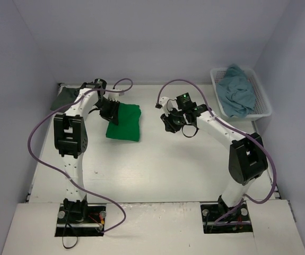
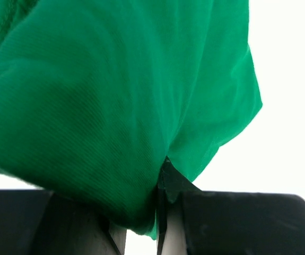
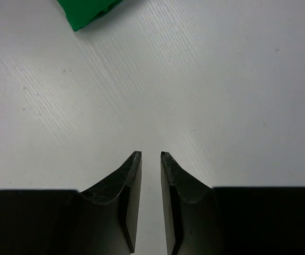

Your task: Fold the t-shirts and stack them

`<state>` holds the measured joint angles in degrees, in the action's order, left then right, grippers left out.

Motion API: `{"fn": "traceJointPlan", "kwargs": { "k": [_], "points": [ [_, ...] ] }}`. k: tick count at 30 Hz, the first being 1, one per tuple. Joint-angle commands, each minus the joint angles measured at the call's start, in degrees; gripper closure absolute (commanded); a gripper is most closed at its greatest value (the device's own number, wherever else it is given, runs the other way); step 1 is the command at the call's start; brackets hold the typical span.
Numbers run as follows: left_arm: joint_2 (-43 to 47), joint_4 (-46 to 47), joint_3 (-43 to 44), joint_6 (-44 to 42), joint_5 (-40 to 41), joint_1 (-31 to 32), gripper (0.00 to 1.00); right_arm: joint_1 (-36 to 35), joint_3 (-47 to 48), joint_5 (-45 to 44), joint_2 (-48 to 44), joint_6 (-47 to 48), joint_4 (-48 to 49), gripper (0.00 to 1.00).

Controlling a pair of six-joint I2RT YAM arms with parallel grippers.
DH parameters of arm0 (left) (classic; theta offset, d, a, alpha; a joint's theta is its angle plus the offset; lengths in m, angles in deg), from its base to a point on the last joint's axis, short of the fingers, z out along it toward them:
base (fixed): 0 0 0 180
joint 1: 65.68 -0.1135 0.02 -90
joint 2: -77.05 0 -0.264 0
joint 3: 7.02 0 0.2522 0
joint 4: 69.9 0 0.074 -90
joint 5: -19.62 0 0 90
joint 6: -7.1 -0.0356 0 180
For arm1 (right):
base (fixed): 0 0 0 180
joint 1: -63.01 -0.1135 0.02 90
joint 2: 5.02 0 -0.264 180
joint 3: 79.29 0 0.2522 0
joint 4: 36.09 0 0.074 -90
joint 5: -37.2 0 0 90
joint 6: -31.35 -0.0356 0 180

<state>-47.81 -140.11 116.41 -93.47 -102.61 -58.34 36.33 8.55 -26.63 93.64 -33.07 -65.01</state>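
Stacking the folded green t-shirt (image 1: 125, 123), left of centre on the table (image 1: 168, 170), looks in hand: the left gripper (image 1: 110, 110) pinches its edge, the right gripper (image 3: 150, 157) hangs empty, jaws narrowly apart — next, probably, carry the shirt to the dark folded one at the back left and release.

green t-shirt (image 1: 127, 126) folded flat; teal t-shirt (image 1: 237, 91) crumpled

We found the green t-shirt (image 1: 124, 123) plain and bright, against a white table (image 1: 163, 170). The teal-blue t-shirt (image 1: 237, 90) was plain too, its basket (image 1: 264, 101) white lattice, the cables (image 1: 29, 141) purple.
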Motion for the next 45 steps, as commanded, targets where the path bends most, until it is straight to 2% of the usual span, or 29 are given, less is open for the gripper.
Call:
{"fn": "traceJointPlan", "kwargs": {
  "k": [1,7,22,28,35,45],
  "points": [
    [4.4,-3.9,5.2,-5.2,7.3,-0.2,1.00,0.6,-0.3,1.9,-4.9,0.3,2.4,0.82],
    [4.4,-5.1,9.4,-6.4,10.3,-0.5,1.00,0.7,-1.7,3.1,-5.3,0.2,2.8,0.83],
    [4.7,-6.1,12.7,-9.7,15.1,-0.7,1.00,0.8,-2.4,4.0,-5.3,-0.1,2.9,0.85],
    [4.3,-6.0,15.0,-11.1,19.6,-1.4,1.00,0.8,-2.8,4.4,-5.6,-0.3,2.9,0.86],
    [4.0,-6.0,18.2,-16.1,25.9,-2.1,1.00,1.5,-2.9,5.1,-6.0,-0.5,2.9,0.87],
    [0.8,-6.3,25.9,-24.8,29.8,-5.8,1.00,2.2,-3.2,6.9,-6.3,-1.1,2.8,0.88]
  ]
}}
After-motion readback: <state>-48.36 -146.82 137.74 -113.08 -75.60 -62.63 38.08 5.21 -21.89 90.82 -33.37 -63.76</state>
